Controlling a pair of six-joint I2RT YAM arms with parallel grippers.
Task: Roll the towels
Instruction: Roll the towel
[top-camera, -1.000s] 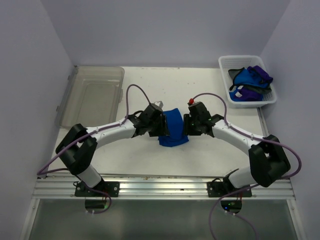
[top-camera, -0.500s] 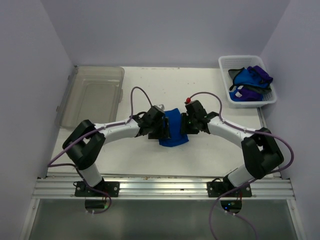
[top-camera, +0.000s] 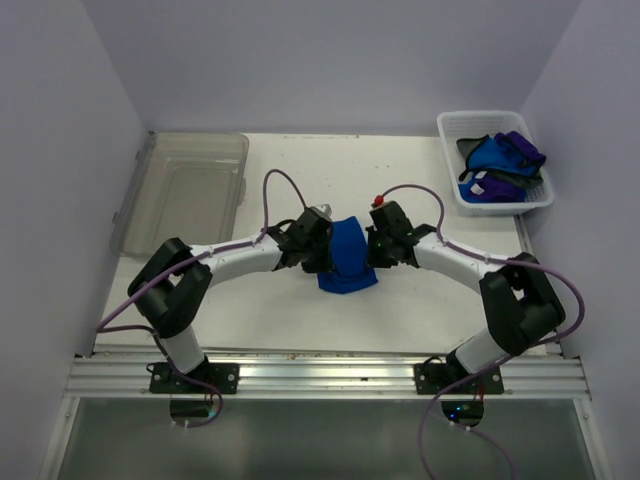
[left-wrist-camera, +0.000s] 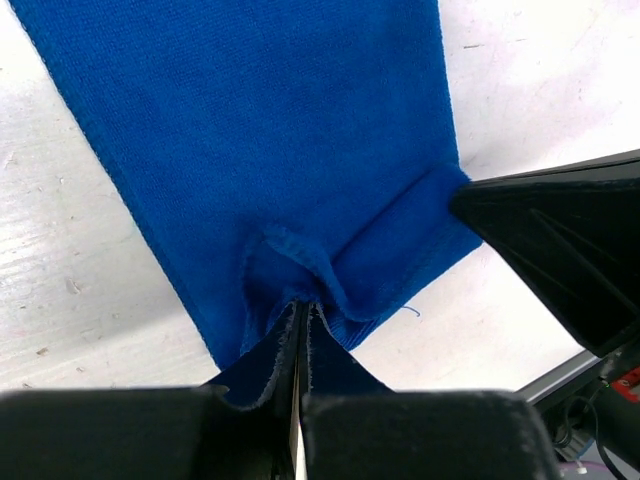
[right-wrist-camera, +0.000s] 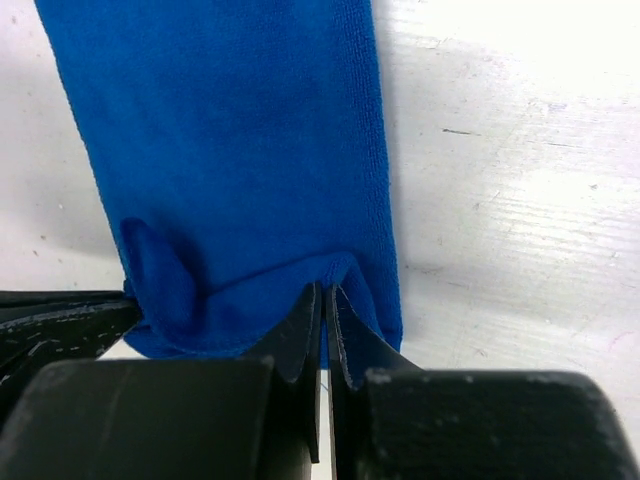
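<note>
Two grippers hold one bright blue rectangular cloth towel (top-camera: 347, 262) at the middle of the white table (top-camera: 420, 310). The left gripper (left-wrist-camera: 300, 318) is pressed together on a small pucker of the hem at the towel's left side, and the right gripper (right-wrist-camera: 325, 300) pinches the right side likewise. Each bite takes little fabric, so I judge the hem may slip out if one arm pulls sooner, and the roll would come skewed. The wrists stand close and could knock together. Open table lies toward the far wall; the white plastic basket (top-camera: 500, 207) of other blue and purple towels (top-camera: 495, 155) and the clear plastic tub (top-camera: 190, 195) stand well apart.
</note>
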